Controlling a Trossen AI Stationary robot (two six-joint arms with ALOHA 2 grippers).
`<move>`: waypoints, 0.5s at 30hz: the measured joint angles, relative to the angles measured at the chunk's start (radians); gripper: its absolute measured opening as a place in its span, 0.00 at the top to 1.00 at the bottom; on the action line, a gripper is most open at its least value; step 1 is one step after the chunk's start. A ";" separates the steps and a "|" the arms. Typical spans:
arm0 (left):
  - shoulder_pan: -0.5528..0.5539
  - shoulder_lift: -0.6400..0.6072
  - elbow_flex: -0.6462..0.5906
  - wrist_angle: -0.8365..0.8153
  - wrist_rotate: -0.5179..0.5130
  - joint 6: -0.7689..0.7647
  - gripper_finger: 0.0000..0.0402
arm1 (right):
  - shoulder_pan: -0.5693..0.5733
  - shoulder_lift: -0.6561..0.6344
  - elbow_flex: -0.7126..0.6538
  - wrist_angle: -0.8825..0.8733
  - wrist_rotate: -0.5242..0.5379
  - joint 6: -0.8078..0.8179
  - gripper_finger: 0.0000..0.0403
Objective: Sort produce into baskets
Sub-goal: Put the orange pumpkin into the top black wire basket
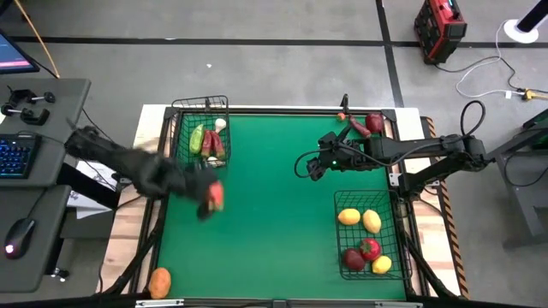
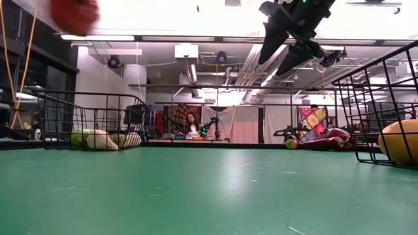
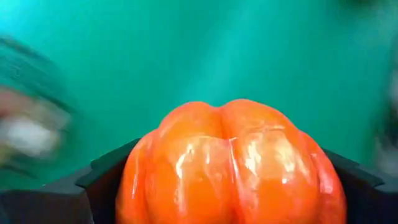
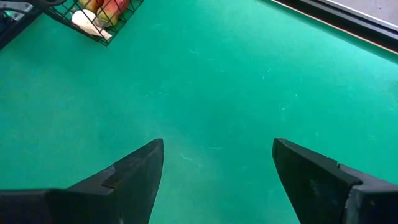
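Green felt table, lab room behind. The left gripper (image 1: 211, 198) is carrying an orange-red pepper (image 3: 231, 165), jaws spread wide around it, up off the mat just beside the smaller basket (image 1: 224, 104), which lies toward the table's far edge from it. The right gripper (image 1: 310, 166) hovers mid-table, open and empty.

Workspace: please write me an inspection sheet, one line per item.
Surface: green table, bare in the middle.
Job's things: small basket holds vegetables; large basket holds yellow and red fruit; orange piece at near left corner; red pieces at far right edge.
Clutter: nothing seen.
Grippers: left gripper holds an orange pepper in the air; right gripper open, empty, above the table.
Cables: white cable on floor.
Surroundings: keyboard, mouse, red case.
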 joint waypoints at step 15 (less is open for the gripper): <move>0.796 -0.098 0.054 0.043 -0.332 0.306 0.09 | 0.000 0.000 0.000 0.012 0.000 0.092 0.27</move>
